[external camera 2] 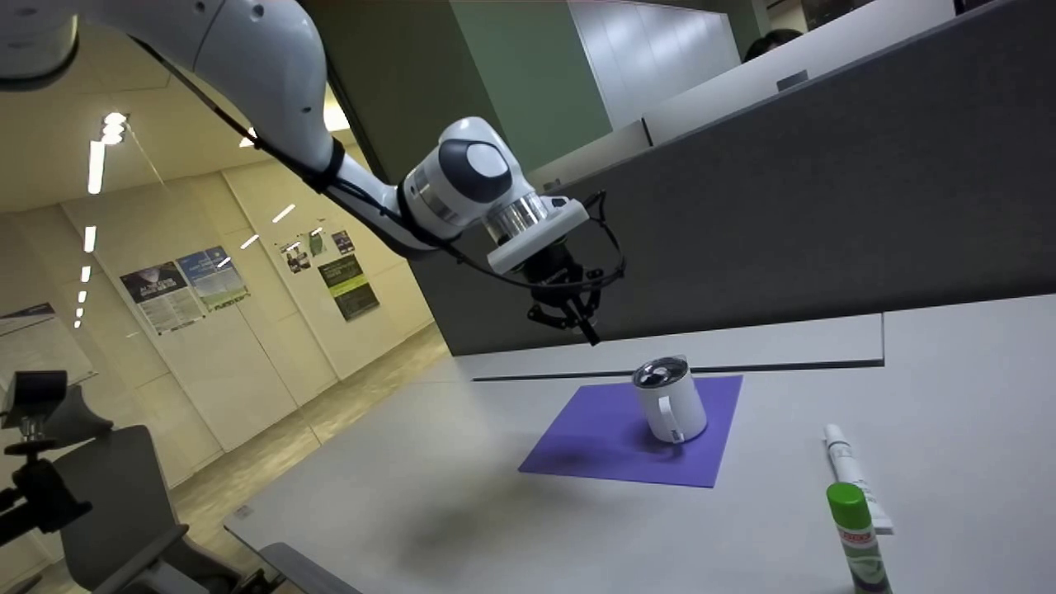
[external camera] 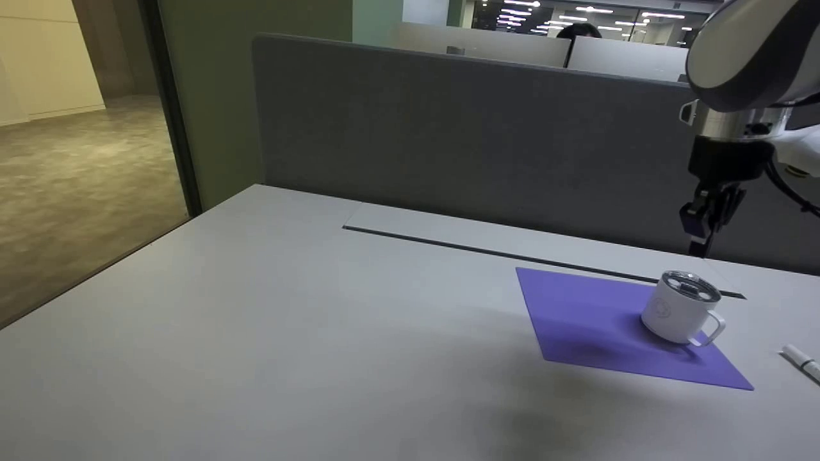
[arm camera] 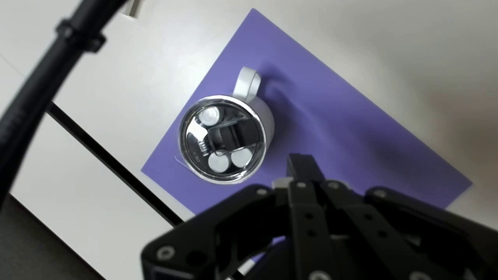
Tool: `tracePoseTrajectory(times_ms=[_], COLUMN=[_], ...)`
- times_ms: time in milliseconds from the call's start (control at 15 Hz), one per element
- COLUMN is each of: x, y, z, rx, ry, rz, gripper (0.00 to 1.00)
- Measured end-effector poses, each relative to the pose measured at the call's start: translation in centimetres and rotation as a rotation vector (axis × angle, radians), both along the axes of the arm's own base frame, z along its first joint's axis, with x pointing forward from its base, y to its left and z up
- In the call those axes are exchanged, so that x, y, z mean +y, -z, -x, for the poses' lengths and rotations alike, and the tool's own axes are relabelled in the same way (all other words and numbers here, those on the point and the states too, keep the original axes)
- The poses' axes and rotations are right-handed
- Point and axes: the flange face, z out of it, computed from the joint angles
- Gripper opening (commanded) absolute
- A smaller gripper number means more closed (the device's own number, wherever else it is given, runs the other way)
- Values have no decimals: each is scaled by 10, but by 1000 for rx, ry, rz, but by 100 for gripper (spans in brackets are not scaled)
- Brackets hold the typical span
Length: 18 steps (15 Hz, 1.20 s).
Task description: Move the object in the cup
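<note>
In an exterior view, the white cylindrical cup (external camera: 670, 316) stands on a purple rectangular mat (external camera: 586, 320) near the far edge of the desk (external camera: 320, 307). In an exterior view, its clear lid (external camera 2: 662, 373) is on. In the wrist view, my black two-fingered tool (arm camera: 305, 167), tips together, nothing visible between, points beside the cup: I judge this the approach; next, spread and centre above it.

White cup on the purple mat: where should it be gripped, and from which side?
By the handle, most likely, with the claw opened to straddle it from above. The cup stands upright, its handle jutting sideways as a slim loop, much narrower than the cup itself.
</note>
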Motion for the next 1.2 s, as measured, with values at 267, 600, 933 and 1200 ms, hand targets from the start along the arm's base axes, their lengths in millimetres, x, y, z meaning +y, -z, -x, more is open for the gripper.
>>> tracePoseTrajectory(times_ms=[267, 600, 933, 1200], x=[0, -3, -27, -41], y=[0, 5, 21, 35], z=[0, -3, -4, -6], rx=[2, -30, -63, -115], ry=[1, -58, -129, -175], rz=[1, 43, 113, 125], gripper=[0, 0, 0, 0])
